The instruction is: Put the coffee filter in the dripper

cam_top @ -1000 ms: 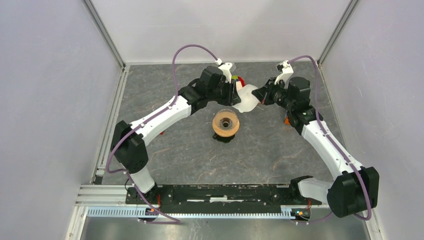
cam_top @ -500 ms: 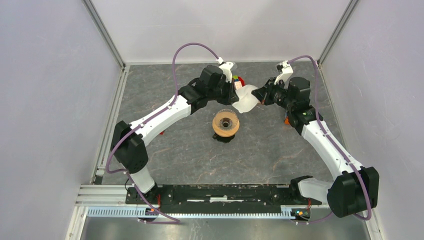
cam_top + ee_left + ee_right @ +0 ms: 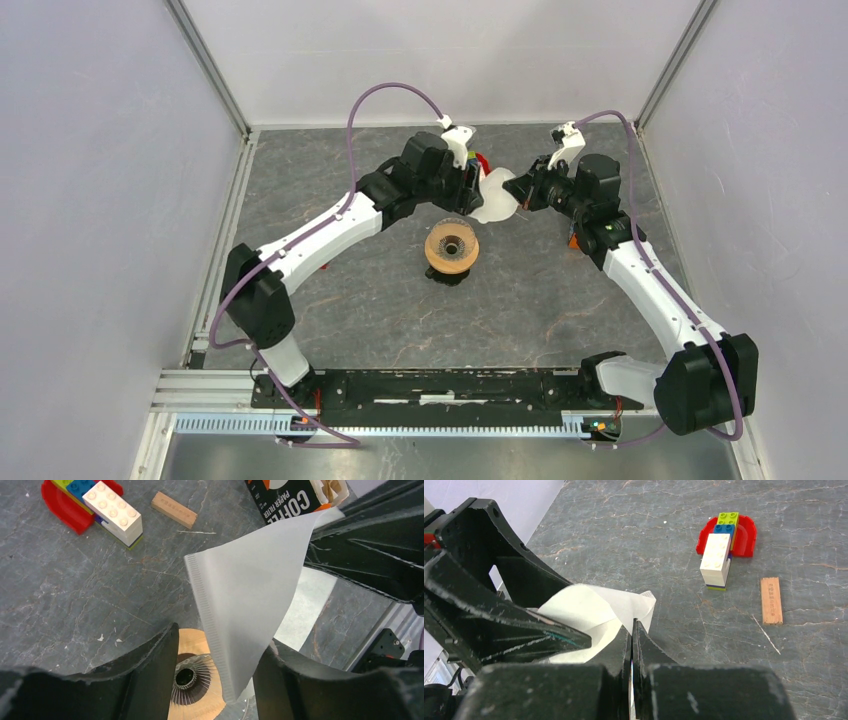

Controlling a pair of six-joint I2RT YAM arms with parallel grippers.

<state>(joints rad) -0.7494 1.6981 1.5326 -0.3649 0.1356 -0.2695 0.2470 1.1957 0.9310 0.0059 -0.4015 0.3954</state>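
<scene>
The coffee filter (image 3: pixel 493 195), a thin white paper cone, hangs in the air behind the dripper (image 3: pixel 452 248). The dripper has a tan ring and stands upright on the table. My right gripper (image 3: pixel 632 625) is shut on the filter's edge (image 3: pixel 589 610). My left gripper (image 3: pixel 221 637) is open, and the filter (image 3: pixel 250 595) hangs between its fingers, close against the right finger (image 3: pixel 295 680). In the left wrist view the dripper (image 3: pixel 195 680) lies just left of the filter's lower tip. In the top view the left gripper (image 3: pixel 470 187) and right gripper (image 3: pixel 520 190) face each other across the filter.
Red-and-coloured toy blocks (image 3: pixel 724 545) and a small wooden block (image 3: pixel 771 600) lie on the table behind the grippers. A coffee filter box (image 3: pixel 295 495) lies near the right arm. Grey walls close in the table on three sides.
The left wrist has turned a little and sits closer on the filter. The filter has shifted slightly away from the camera. The dripper has not moved.
</scene>
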